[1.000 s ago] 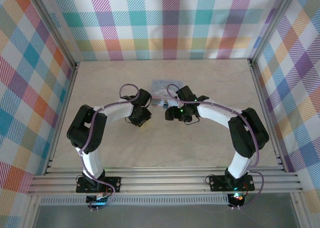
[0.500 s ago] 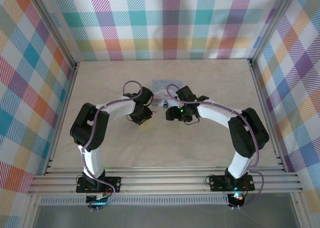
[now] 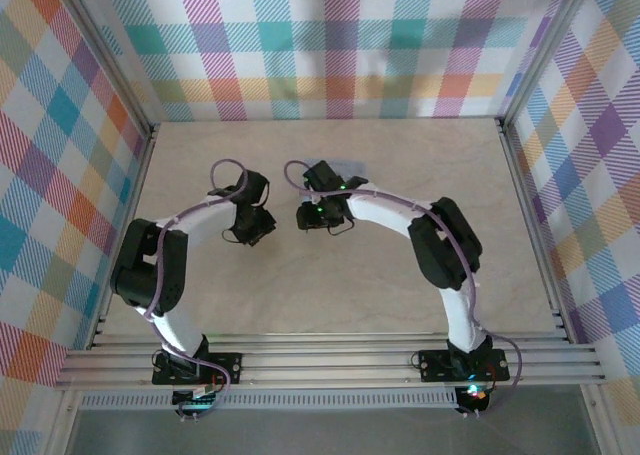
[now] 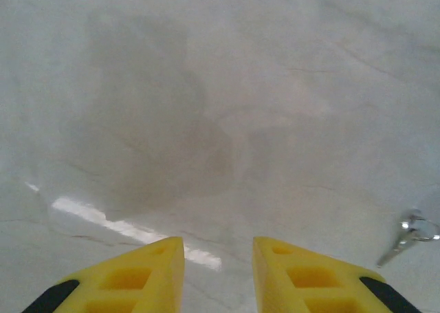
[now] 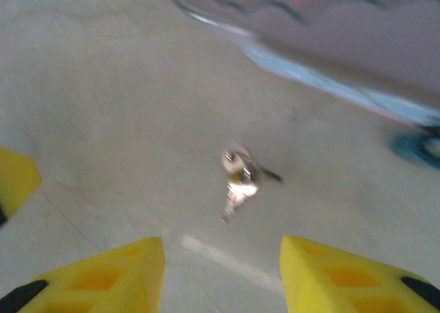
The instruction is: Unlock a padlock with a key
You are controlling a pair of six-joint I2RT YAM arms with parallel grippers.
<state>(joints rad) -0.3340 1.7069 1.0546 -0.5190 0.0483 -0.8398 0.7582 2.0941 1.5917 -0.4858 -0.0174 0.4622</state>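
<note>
Key (image 5: 240, 182) and padlock (image 5: 330, 45) both lie on the pale table (image 5: 103, 86), apart from each other. Seen from the right wrist, the key is a small shiny sliver with a rounded head, flat on the surface a little ahead of the right gripper (image 5: 221, 278) and roughly in line with the gap between its fingers. The padlock sits further out, up and to the right of the key. It shows as a small blurred teal-blue shape at the far right edge.

The right claw stands open. Its two yellow fingers (image 5: 357, 278) are spread wide with bare table between them, and neither one touches the key.

The left gripper (image 4: 218, 272) is parted too, though more narrowly. There is a clear gap between its yellow fingers (image 4: 130, 278) and nothing is held in it. From that wrist the key glints at the right edge, off to the side of the fingers and clear of them.

From above, both arms bend inward over the middle of the table. Their wrists are near one another but not touching, and the right arm reaches across over the spot where the padlock lies.
</note>
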